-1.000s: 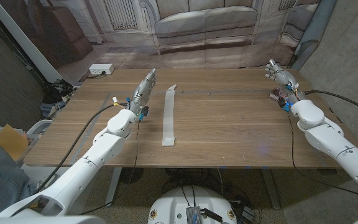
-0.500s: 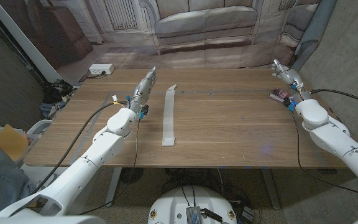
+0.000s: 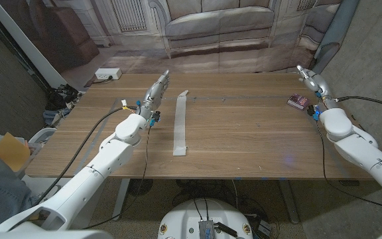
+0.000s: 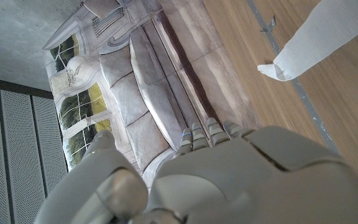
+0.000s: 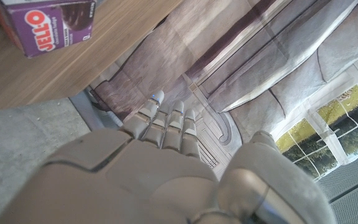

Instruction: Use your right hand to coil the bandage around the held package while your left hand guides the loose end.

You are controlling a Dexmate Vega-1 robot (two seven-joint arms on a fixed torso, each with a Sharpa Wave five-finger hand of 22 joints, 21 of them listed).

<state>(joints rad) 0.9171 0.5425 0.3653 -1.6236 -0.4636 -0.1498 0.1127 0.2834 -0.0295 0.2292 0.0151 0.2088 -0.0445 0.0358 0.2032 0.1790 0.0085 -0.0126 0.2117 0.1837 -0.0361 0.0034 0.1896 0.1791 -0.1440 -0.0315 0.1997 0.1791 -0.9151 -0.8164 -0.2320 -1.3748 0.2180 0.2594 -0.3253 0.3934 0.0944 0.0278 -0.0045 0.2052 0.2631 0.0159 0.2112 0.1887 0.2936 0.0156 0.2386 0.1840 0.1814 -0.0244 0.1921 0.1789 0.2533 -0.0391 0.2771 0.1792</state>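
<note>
A: Item one — bandage (image 3: 180, 123)?
B: White strip, laid flat and lengthwise at mid-counter (image 3: 244, 133), untouched. Left wrist view catches its far end (image 4: 316, 43), slightly curled.

A: Package?
B: Small purple box (image 3: 298, 101) near the counter's right edge. Right wrist view reads "JELL-O" on its side (image 5: 48, 25); the head view cannot.

A: Left robot hand (image 3: 156, 89)?
B: Fingers extended, holding nothing, beside the bandage.

A: Right robot hand (image 3: 312, 81)?
B: Raised past the right edge, near the box — released, grasping nothing.
</note>
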